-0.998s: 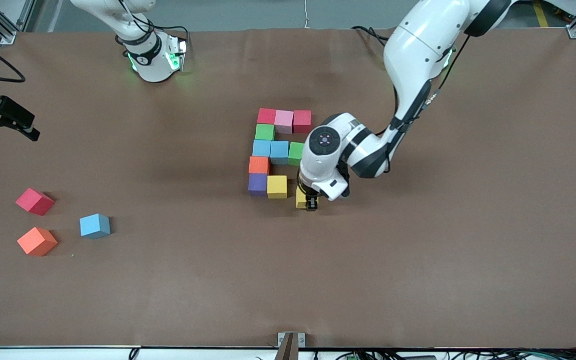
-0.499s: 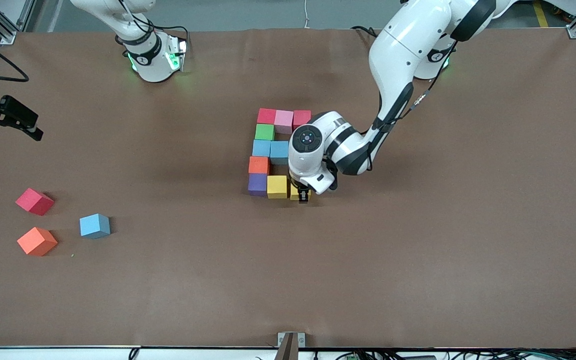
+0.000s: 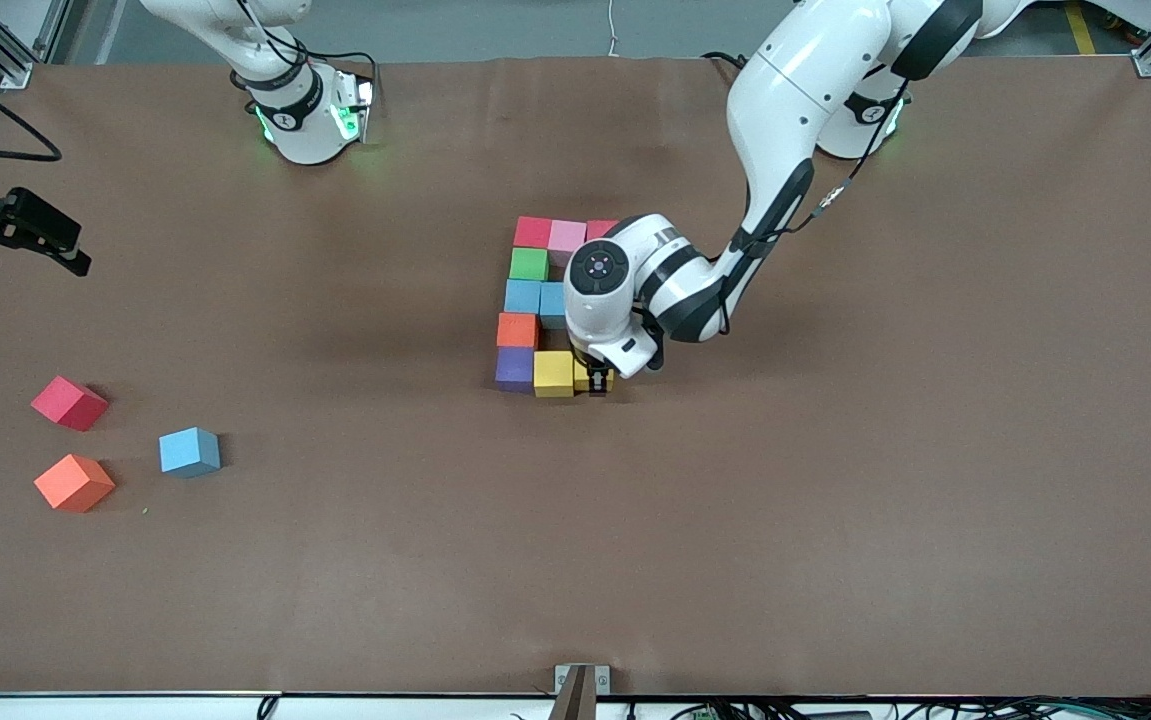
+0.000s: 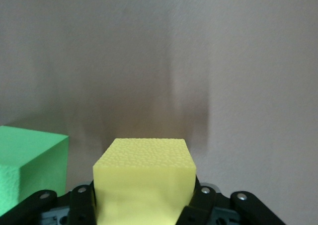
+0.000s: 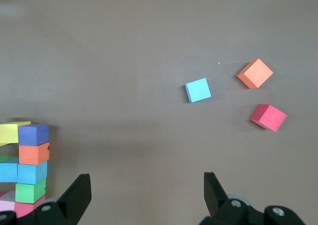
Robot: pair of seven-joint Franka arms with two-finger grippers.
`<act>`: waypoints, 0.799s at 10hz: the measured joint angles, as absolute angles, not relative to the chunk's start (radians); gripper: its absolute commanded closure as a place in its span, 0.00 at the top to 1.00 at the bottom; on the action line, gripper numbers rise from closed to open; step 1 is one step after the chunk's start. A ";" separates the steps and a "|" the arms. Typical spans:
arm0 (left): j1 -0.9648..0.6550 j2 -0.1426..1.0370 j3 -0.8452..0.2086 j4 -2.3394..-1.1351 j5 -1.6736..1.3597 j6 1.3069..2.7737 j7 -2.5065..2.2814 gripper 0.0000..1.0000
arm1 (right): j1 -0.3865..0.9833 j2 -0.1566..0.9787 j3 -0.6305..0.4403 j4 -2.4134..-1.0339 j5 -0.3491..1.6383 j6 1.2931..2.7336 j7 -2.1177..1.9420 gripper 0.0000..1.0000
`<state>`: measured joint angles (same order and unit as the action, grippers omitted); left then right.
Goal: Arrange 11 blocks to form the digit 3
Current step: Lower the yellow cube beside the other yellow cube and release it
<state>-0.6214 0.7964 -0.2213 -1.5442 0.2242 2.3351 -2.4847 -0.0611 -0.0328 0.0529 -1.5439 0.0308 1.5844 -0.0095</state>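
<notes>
Mid-table stands a figure of blocks: a red block (image 3: 533,232), pink (image 3: 567,235) and a second red (image 3: 603,228) in the farthest row, then green (image 3: 529,264), light blue (image 3: 522,296), orange (image 3: 517,329), purple (image 3: 514,368) and yellow (image 3: 553,373). My left gripper (image 3: 597,386) is shut on a second yellow block (image 3: 595,377) (image 4: 144,170), low beside the first yellow one toward the left arm's end. The left arm hides part of the figure. A green block (image 4: 30,165) shows beside the held one. My right gripper (image 5: 146,185) is open and empty.
Three loose blocks lie toward the right arm's end of the table: red (image 3: 69,403), orange (image 3: 74,482) and light blue (image 3: 189,451). The right gripper (image 3: 65,260) waits high over that end.
The left gripper has carried the yellow block toward the figure, from a gap away to right beside the yellow block. The right arm has barely moved.
</notes>
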 measured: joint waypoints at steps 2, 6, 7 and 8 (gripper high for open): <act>-0.627 0.796 -0.218 -1.544 0.227 2.335 -2.491 0.21 | -0.061 -0.033 0.053 -1.544 0.031 1.585 -0.009 1.00; -0.627 0.796 -0.217 -1.544 0.233 2.335 -2.492 0.99 | -0.062 -0.033 0.051 -1.544 0.031 1.585 -0.009 1.00; -0.627 0.797 -0.216 -1.544 0.237 2.335 -2.492 1.00 | -0.062 -0.033 0.051 -1.544 0.031 1.585 -0.009 1.00; -0.625 0.799 -0.213 -1.544 0.250 2.335 -2.492 1.00 | -0.062 -0.033 0.051 -1.544 0.031 1.586 -0.009 1.00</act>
<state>-0.6246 0.7986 -0.2127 -1.5440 0.2505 2.3349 -2.4919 -0.0621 -0.0328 0.0507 -1.5436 0.0308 1.5862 -0.0095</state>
